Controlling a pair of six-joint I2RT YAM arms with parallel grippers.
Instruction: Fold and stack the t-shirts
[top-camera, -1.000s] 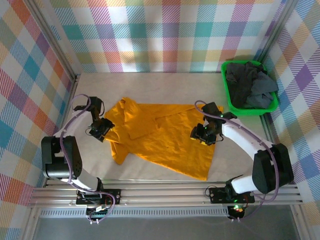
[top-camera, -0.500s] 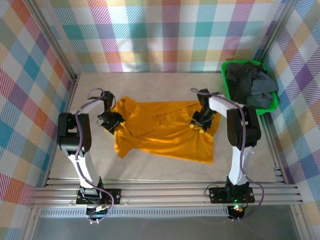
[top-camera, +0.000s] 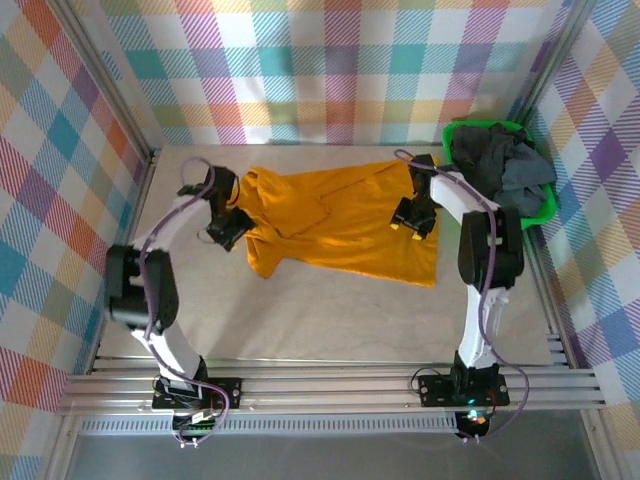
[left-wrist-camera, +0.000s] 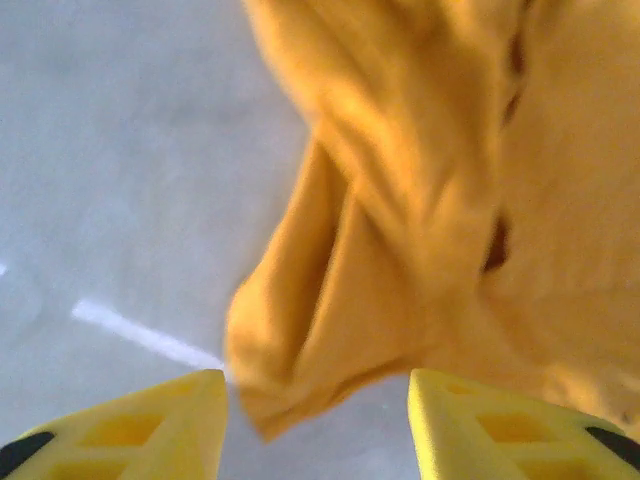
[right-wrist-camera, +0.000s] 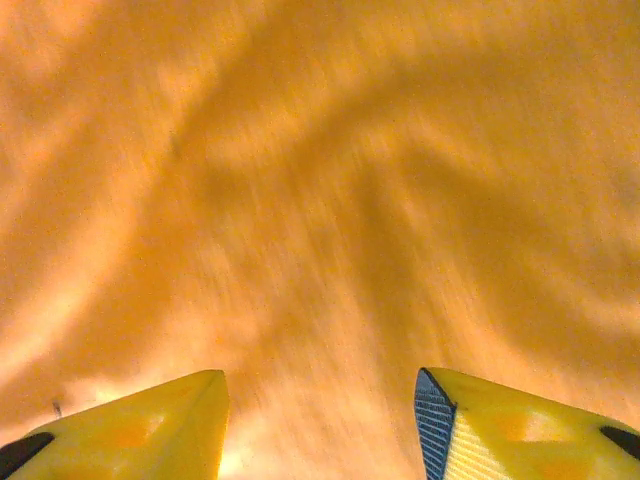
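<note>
The left gripper (top-camera: 226, 224) hangs low over the table (top-camera: 330, 320) at the left-hand edge of the mustard-orange t-shirt (top-camera: 340, 215). Its yellow fingers (left-wrist-camera: 150, 425) stand apart, released, clamping nothing. In the left wrist view a bunched, folded corner of the shirt's edge reaches into the gap between the fingertips, closer to the finger on the left of that view. I cannot tell whether it touches either finger. The rest of the shirt rises ahead of the gripper and to its right in soft creases. Ahead and to its left lies bare grey table, with a thin pale stripe (left-wrist-camera: 140, 335) just beyond the fingertip.

The shirt lies spread and wrinkled on the far half of the table, between the two grippers, with a fold line near its middle.

The right gripper (top-camera: 412, 218) is over the right-hand part of the shirt, near its edge. Its fingers are parted too, released, with nothing between them. Blurred orange cloth with shallow wrinkles lies below and ahead of them, and whether the tips touch it I cannot tell.

To this gripper's right and a little beyond it, a bright green basket (top-camera: 458, 205) holds a crumpled heap of dark grey t-shirts (top-camera: 500, 170) rising above its rim. The right arm passes just beside the basket's left wall.
</note>
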